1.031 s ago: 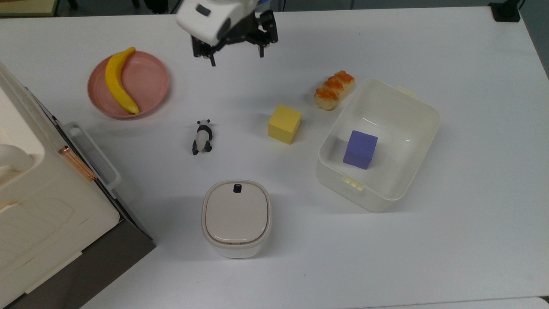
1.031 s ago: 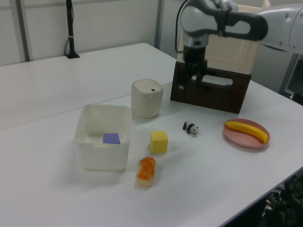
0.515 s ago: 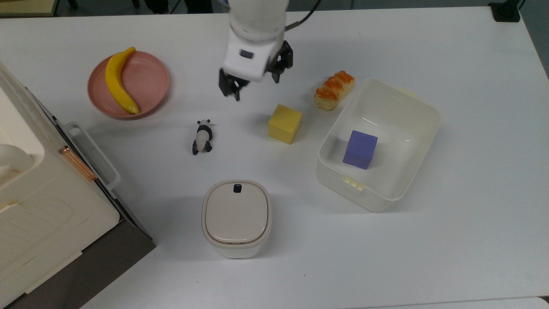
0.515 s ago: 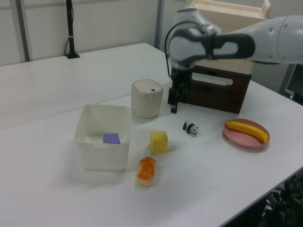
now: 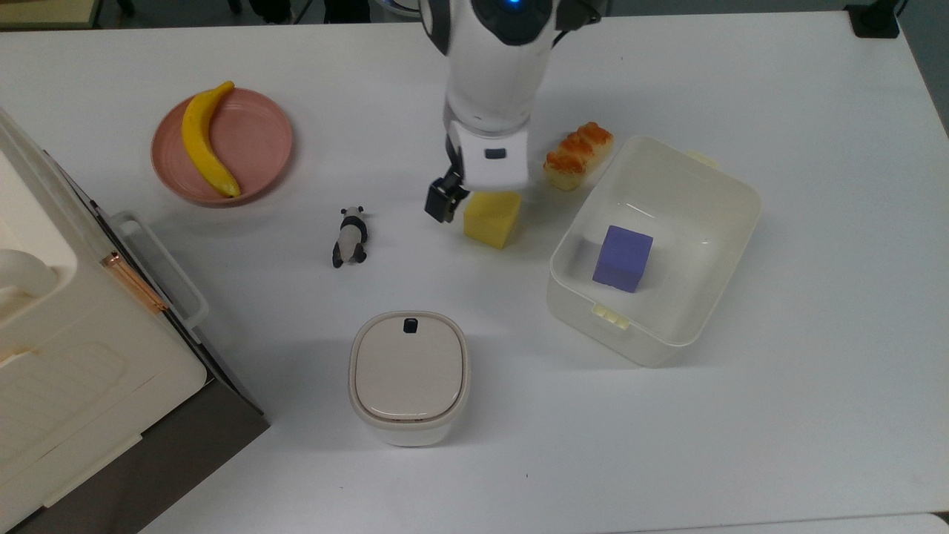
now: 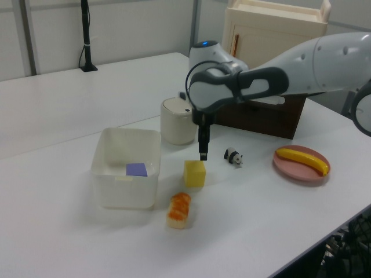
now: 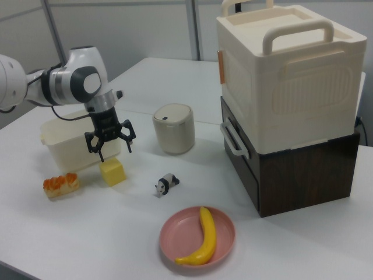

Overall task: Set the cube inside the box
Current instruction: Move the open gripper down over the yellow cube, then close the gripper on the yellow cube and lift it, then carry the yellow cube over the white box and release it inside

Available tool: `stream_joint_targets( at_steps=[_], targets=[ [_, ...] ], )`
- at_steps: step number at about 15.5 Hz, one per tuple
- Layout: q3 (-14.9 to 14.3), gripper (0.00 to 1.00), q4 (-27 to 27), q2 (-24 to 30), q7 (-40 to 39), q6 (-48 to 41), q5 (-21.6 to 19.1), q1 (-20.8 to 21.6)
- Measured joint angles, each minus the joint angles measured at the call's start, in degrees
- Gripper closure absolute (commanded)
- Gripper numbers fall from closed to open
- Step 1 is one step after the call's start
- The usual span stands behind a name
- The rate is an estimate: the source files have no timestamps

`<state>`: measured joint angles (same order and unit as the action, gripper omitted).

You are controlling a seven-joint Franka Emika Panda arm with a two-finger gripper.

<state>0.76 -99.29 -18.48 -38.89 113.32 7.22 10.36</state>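
The yellow cube (image 5: 491,224) (image 6: 195,174) (image 7: 112,173) rests on the white table between the panda figure and the box. My gripper (image 5: 480,200) (image 6: 202,154) (image 7: 115,150) hangs open just above it, pointing down, holding nothing. In the right view its fingertips (image 7: 100,153) stop a little short of the cube's top face. In the top view the hand covers the cube's upper edge. The box (image 5: 730,182) (image 6: 124,136) (image 7: 57,146) is a milky-white tub on the top view's right of the cube, with a purple cube (image 5: 623,258) (image 6: 137,169) inside.
A bread roll (image 5: 578,156) lies beside the tub. A panda figure (image 5: 350,236), a lidded white canister (image 5: 409,374) and a pink plate (image 5: 256,141) bearing a banana (image 5: 204,141) surround the cube. A tall cream crate on a dark box (image 5: 81,348) fills the top view's lower left.
The arm has swept from the table's far edge, at the top of the top view, down to the yellow cube. The gripper stays open; no object has moved.
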Motion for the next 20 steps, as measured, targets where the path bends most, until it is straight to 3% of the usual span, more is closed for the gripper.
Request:
stream_joint_targets(
  at_steps=[6, 10, 13, 18, 20],
  targets=[
    [0.02, 0.07, -0.04, -3.69, -0.15, 0.84, 3.00, 2.96],
    [0.02, 0.36, -0.04, -4.97, -0.45, 1.08, 3.23, 3.58],
    [0.02, 0.43, 0.04, -5.52, -0.44, 1.45, 3.29, 4.02],
    [-0.17, 0.44, 1.37, -2.32, -0.55, 0.06, 3.25, 2.85],
    [-0.20, 0.44, 3.03, 0.40, -1.43, -1.88, 1.42, 1.59]
  ],
)
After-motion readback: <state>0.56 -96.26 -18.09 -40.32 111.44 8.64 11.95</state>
